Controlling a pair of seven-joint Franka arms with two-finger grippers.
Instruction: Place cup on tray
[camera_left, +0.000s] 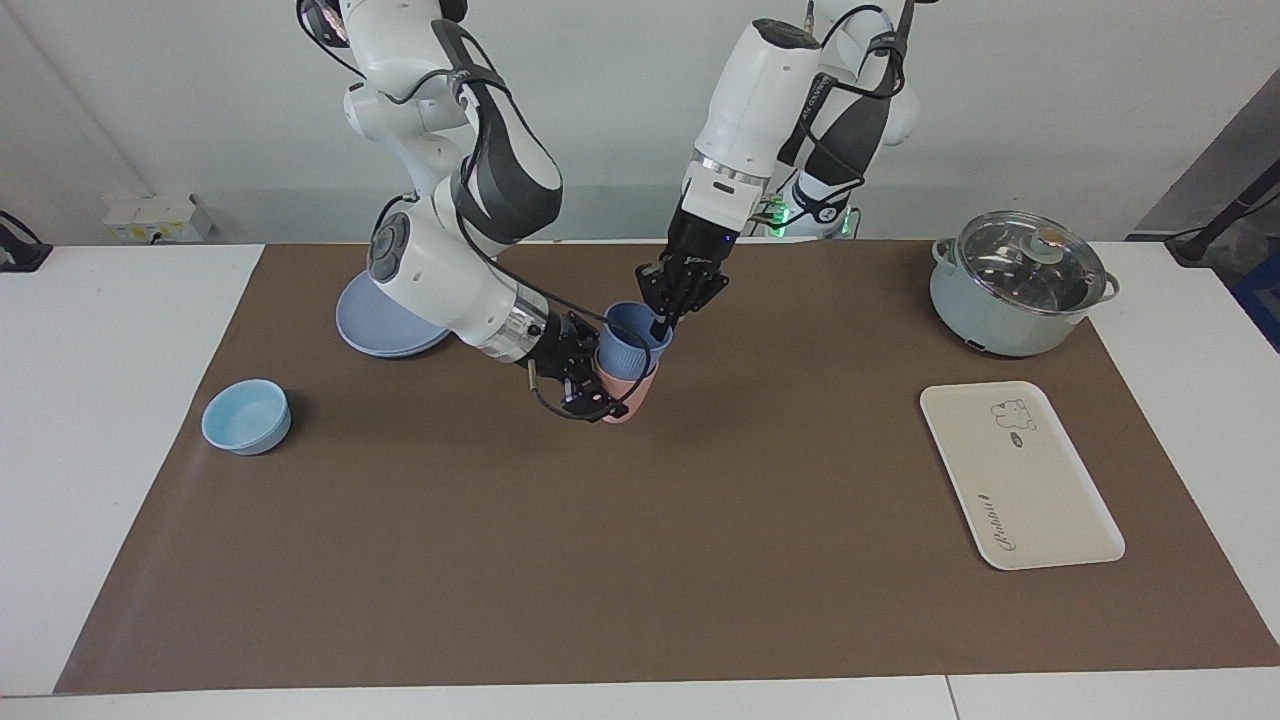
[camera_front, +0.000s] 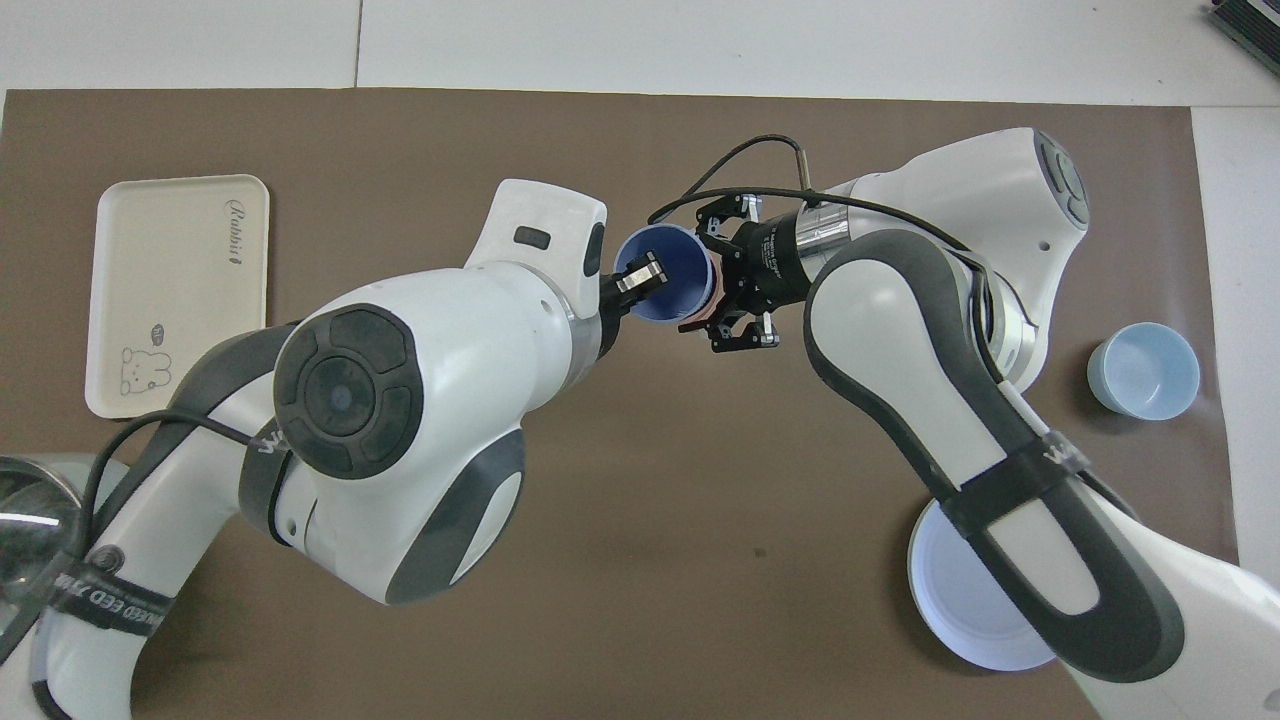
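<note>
The periwinkle-blue cup (camera_left: 625, 345) (camera_front: 675, 295) sits nested in a pink cup (camera_left: 630, 395), both tilted, in the air above the middle of the brown mat. My left gripper (camera_left: 665, 325) (camera_front: 640, 280) comes down from above and is shut on the blue cup's rim, one finger inside it. My right gripper (camera_left: 590, 385) (camera_front: 725, 300) is shut on the pink cup's side, well above the mat. The cream tray (camera_left: 1030, 490) (camera_front: 170, 270) with the bear drawing lies bare toward the left arm's end of the table.
A lidded pale-green pot (camera_left: 1015, 285) stands beside the tray, nearer to the robots. A round blue plate (camera_left: 375, 325) lies under the right arm. A light-blue bowl (camera_left: 246, 416) stands toward the right arm's end of the mat.
</note>
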